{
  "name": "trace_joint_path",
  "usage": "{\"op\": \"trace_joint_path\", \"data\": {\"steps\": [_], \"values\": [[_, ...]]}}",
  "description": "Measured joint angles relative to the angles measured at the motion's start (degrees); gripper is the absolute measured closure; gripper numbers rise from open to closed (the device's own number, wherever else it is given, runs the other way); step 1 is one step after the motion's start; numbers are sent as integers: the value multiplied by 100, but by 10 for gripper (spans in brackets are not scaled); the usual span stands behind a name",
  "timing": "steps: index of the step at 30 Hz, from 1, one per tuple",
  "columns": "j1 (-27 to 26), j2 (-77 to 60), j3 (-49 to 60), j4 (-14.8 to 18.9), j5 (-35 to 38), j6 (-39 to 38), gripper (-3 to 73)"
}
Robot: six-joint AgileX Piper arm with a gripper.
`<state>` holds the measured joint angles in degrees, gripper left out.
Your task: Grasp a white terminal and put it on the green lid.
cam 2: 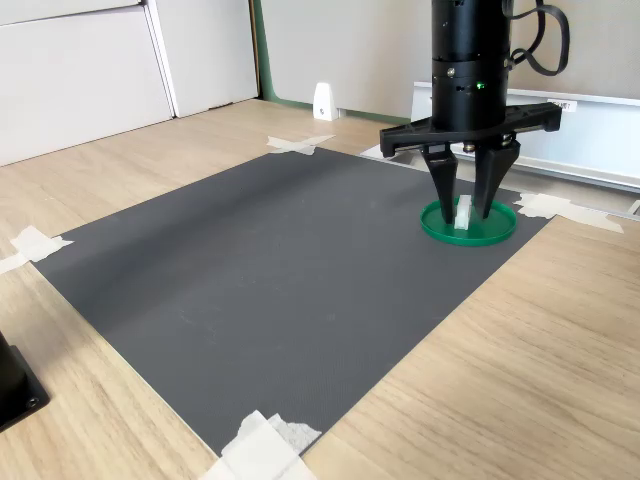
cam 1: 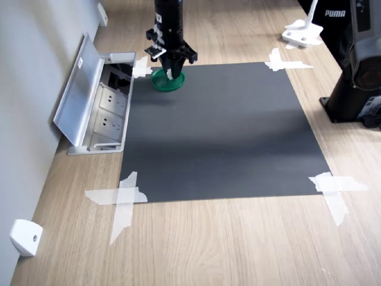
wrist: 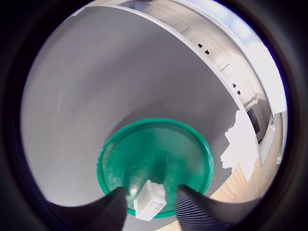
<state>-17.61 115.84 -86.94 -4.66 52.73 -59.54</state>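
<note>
The gripper (cam 2: 467, 212) hangs straight down over the green lid (cam 2: 468, 226), which lies on the dark grey mat (cam 2: 270, 280) at the mat's corner nearest the open metal socket box (cam 1: 98, 104). The fingers stand apart, with the white terminal (cam 2: 463, 212) between them. In the wrist view the white terminal (wrist: 149, 200) lies on the floor of the green lid (wrist: 155, 159), close to the rim, and a thin gap shows on either side of it (whether a finger pad still touches it, I cannot tell). The two fingertips (wrist: 114, 208) flank the block, their ends down at the level of the lid.

In the first exterior view the gripper (cam 1: 169, 72) covers part of the green lid (cam 1: 167, 81), and the terminal shows only as a small pale sliver between the fingers.

The mat is held to the wooden surface (cam 1: 238, 244) by white tape strips (cam 1: 122, 199) crossed at its corners. Well apart from the lid, at the edge of the surface by the wall, sits a rounded white wedge with a hole (cam 1: 25, 237). The rest of the mat beyond the lid carries nothing.
</note>
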Motion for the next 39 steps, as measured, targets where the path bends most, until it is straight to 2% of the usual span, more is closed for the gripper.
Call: {"op": "trace_joint_path", "data": {"steps": [2,5,8,11,15,18,20,21,24,30,34,36,39], "values": [[0,-55,0,23,-6,0,163],[0,-299,0,211,-50,0,97],[0,-749,0,585,-87,32,85],[50,-1309,0,1029,-90,42,113],[287,-2209,0,1539,-93,17,257],[557,-2928,17,1959,-99,46,455],[765,-3370,108,2088,-150,209,593],[879,-3616,193,2096,-207,364,636],[1212,-4331,585,2039,-416,973,687],[1801,-6030,2060,1932,-1267,2535,700],[1970,-7164,3321,1903,-2040,3981,700],[1977,-7724,3960,1717,-2335,4625,700],[1977,-8500,4872,1238,-2562,5295,702]]}}
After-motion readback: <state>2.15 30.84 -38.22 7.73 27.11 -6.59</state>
